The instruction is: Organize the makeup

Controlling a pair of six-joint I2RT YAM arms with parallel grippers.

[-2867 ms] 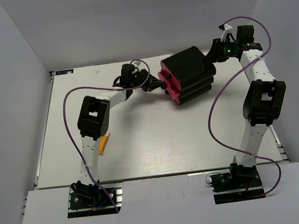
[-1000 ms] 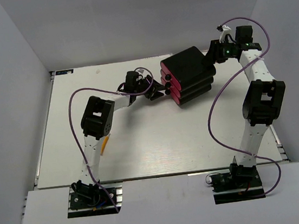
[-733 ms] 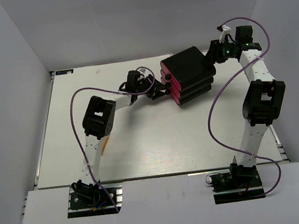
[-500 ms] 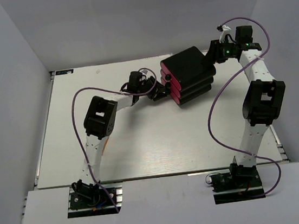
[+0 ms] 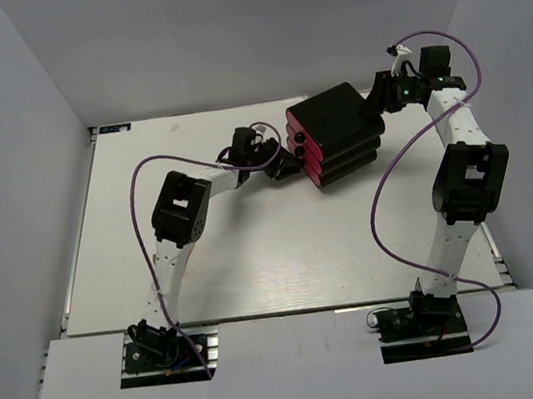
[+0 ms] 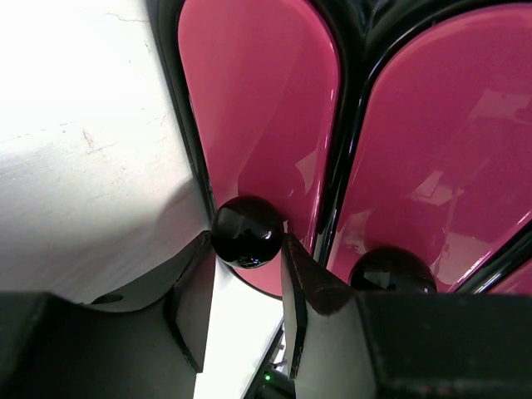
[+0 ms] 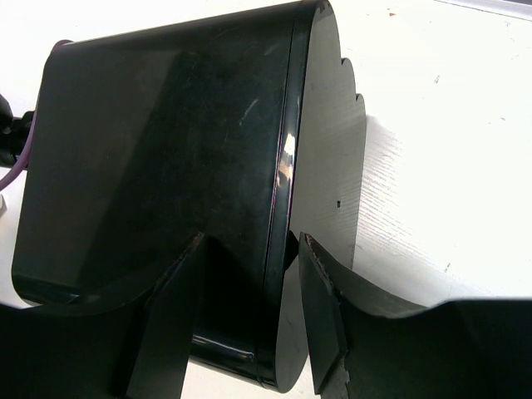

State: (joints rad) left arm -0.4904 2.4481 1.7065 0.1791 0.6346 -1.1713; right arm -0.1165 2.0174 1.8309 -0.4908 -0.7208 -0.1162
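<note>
A black box point(image 5: 335, 123) with pink drawers stands at the back of the table. My left gripper point(image 5: 288, 161) is at its drawer fronts. In the left wrist view my left gripper point(image 6: 246, 249) is shut on the round black knob point(image 6: 247, 231) of the lowest pink drawer point(image 6: 258, 100), next to the table top. My right gripper point(image 5: 382, 98) is at the box's rear. In the right wrist view my right gripper point(image 7: 249, 249) straddles the rear top edge of the box point(image 7: 158, 133), part open. An orange makeup piece shows partly behind my left arm.
A second pink drawer front point(image 6: 440, 125) with its own black knob point(image 6: 392, 270) lies beside the gripped one. The white table point(image 5: 253, 250) ends at grey walls left, right and behind. Purple cables loop over both arms.
The pink drawer that stuck out has gone flush with the box. My left gripper has moved down the drawer fronts and onto the knob. The right arm has stayed put.
</note>
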